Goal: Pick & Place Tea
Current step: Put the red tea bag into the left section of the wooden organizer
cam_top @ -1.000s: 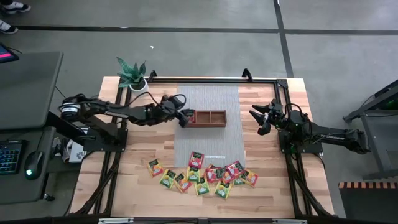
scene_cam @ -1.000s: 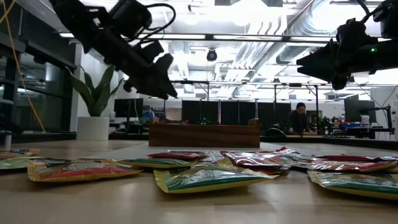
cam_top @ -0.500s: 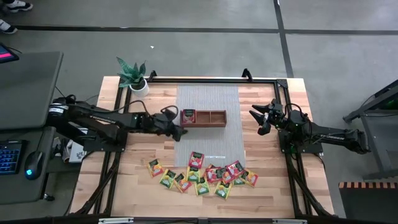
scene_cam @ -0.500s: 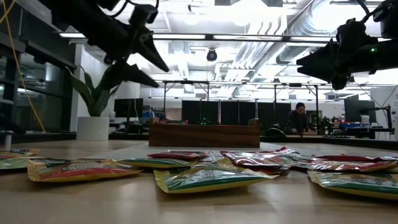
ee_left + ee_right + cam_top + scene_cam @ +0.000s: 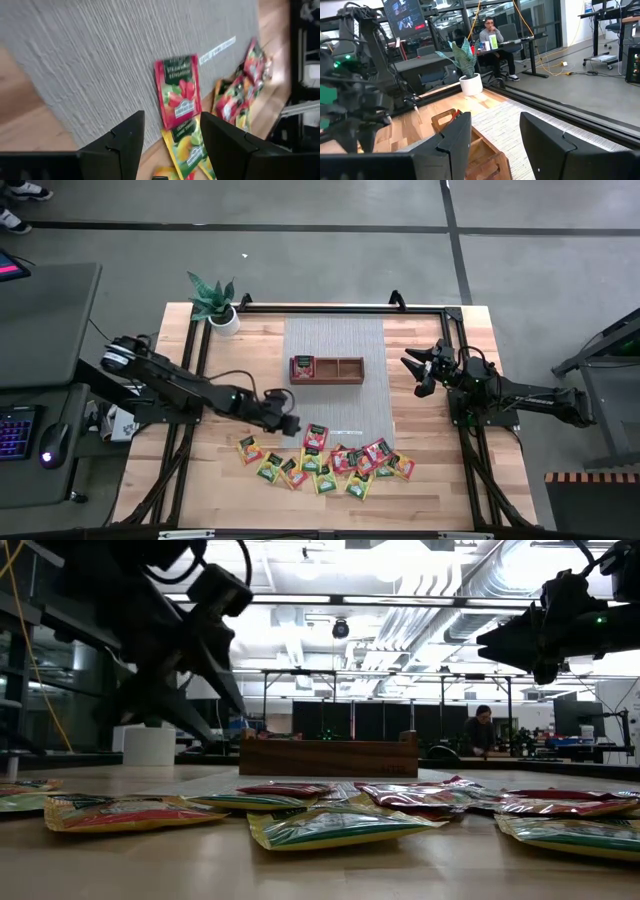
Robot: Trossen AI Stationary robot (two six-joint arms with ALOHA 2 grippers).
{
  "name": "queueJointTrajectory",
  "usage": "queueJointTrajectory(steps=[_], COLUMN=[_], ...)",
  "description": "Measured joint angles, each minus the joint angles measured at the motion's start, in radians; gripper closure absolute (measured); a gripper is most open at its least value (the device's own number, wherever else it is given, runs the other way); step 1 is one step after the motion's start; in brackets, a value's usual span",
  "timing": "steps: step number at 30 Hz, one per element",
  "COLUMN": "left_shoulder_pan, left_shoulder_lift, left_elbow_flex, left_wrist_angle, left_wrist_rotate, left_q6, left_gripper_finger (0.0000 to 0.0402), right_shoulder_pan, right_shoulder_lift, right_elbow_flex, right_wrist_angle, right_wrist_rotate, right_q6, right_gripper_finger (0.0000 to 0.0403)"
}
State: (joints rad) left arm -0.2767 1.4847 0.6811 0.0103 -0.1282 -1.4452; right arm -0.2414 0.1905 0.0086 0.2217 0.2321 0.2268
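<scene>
Several red, yellow and green tea packets (image 5: 325, 457) lie flat in a loose heap near the table's front edge. One red packet (image 5: 302, 366) lies in the left compartment of the brown wooden tray (image 5: 340, 379), which stands on the grey mat (image 5: 335, 340). My left gripper (image 5: 290, 420) hangs open and tilted down just behind the left part of the heap, with nothing between its fingers. In its wrist view a red packet (image 5: 179, 90) lies ahead on the mat's edge. My right gripper (image 5: 412, 370) waits open above the table's right side, level and pointing at the tray.
A potted plant (image 5: 222, 315) stands at the far left corner. A black metal frame (image 5: 340, 307) runs along the far edge and down both sides. The grey mat lies between the tray and the heap. A person (image 5: 492, 35) sits in the room beyond.
My left gripper has drawn away from the tray's left end and swung toward the table's near edge, sinking a little and rolling about its own axis, until it hangs beside the packet heap. The red packet stays in the tray's left compartment.
</scene>
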Motion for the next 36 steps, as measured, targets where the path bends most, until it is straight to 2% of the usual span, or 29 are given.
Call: queueJointTrajectory(steps=[6,18,28,36], left_shoulder_pan=[-0.006,-0.005,-0.004,0.01], left_shoulder_lift=[0.09,0.22,0.233,0.25], left_elbow_flex=[0.061,0.184,0.2,0.198], left_wrist_angle=[0.037,0.014,-0.037,-0.033], left_wrist_rotate=[0.049,0.049,0.05,0.074], left_q6=[-0.002,-0.011,-0.044,-0.053], left_gripper_finger=[0.021,0.0209,0.0123,0.0114], right_shoulder_pan=[0.0,0.0,0.0,0.0], right_shoulder_lift=[0.0,0.0,0.0,0.0], right_elbow_flex=[0.0,0.0,0.0,0.0], right_wrist_angle=[-0.001,0.0,0.0,0.0], right_wrist_rotate=[0.0,0.0,0.0,0.0], right_q6=[0.0,0.0,0.0,0.0], right_gripper_finger=[0.0238,0.0238,0.0238,0.0238])
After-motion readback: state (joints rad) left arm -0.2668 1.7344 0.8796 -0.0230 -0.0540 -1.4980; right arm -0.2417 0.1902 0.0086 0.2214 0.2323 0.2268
